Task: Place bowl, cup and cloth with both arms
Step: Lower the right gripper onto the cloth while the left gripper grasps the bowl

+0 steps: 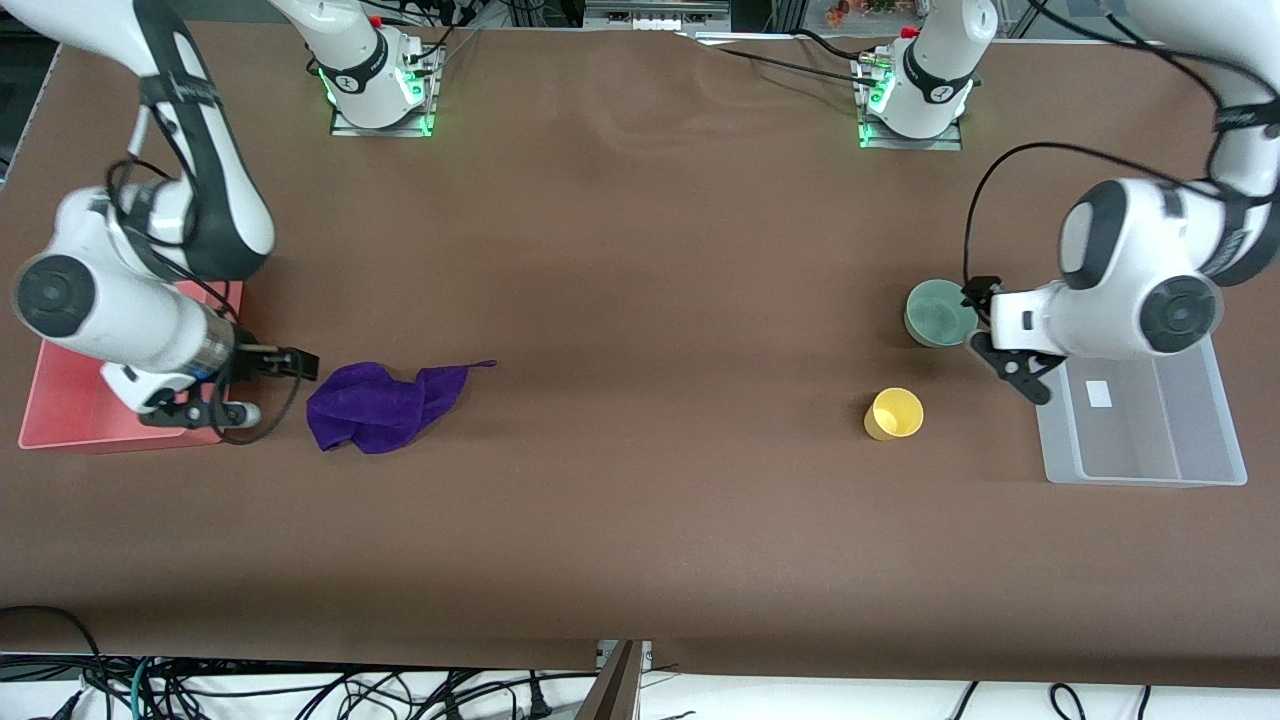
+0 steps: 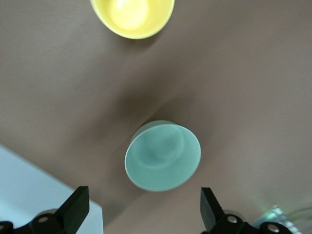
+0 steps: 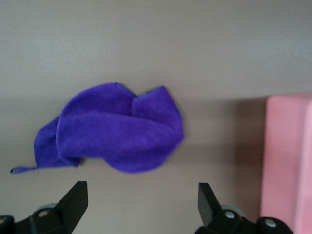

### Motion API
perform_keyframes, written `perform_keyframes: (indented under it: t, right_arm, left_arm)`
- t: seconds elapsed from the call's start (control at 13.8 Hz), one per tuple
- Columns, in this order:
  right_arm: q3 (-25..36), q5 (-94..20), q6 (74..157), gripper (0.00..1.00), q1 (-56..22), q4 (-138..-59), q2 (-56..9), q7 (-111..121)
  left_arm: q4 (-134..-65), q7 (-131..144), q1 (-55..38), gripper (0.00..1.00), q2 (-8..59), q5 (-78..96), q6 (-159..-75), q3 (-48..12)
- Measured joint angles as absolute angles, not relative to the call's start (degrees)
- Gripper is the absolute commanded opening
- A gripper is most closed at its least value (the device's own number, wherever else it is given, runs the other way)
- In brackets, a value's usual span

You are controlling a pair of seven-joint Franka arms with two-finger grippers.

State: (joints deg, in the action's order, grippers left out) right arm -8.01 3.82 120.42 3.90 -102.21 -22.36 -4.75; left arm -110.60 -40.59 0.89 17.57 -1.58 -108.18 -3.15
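Both grippers are wide open and hold nothing. Going by the front view's clock, the left gripper [image 1: 985, 325] hangs high just beside the green bowl [image 1: 938, 313], at the bowl's 3 o'clock. Its two fingers [image 2: 75, 208] stand far apart, and the bowl sits upright on the brown table [image 1: 640, 250], apart from them. The yellow cup [image 1: 893, 414] stands at about 7 o'clock from the bowl, nearer the front camera. A clear bin [image 1: 1140, 430] lies at the left arm's end of the table, near the cup's 3 o'clock.

The right gripper [image 1: 275, 385] waits high at the 9 o'clock side of the purple cloth [image 1: 385, 403], with its fingers [image 3: 73, 202] spread too. The cloth lies bunched up, with a thin corner poking out toward 2 o'clock. A pink bin [image 1: 70, 400] sits at the right arm's end of the table, under that arm.

I think the bowl could go wrong first. Its sides are smooth and round, so if the fingers close off-center, it may slip out or tip. A push could also slide it toward the cup. The cloth is soft, so a shallow pinch may catch only a fold and drop it.
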Motion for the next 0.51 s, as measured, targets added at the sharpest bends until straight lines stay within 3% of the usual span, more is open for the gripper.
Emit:
perform_keyframes:
  t: [0.29,0.51]
  right_arm:
    - [-8.05,3.81,128.55,1.0,2.79,-102.41,-27.23,-7.29]
    - [-8.08,3.81,134.03,1.0,1.68,-102.51,-30.31,-8.85]
  left_arm:
    - [-122.83,-43.05,0.76,1.0,17.7,-4.73,-125.56,-3.29]
    - [-126.99,-43.31,0.76,0.98,17.95,-8.99,-133.13,-3.3]
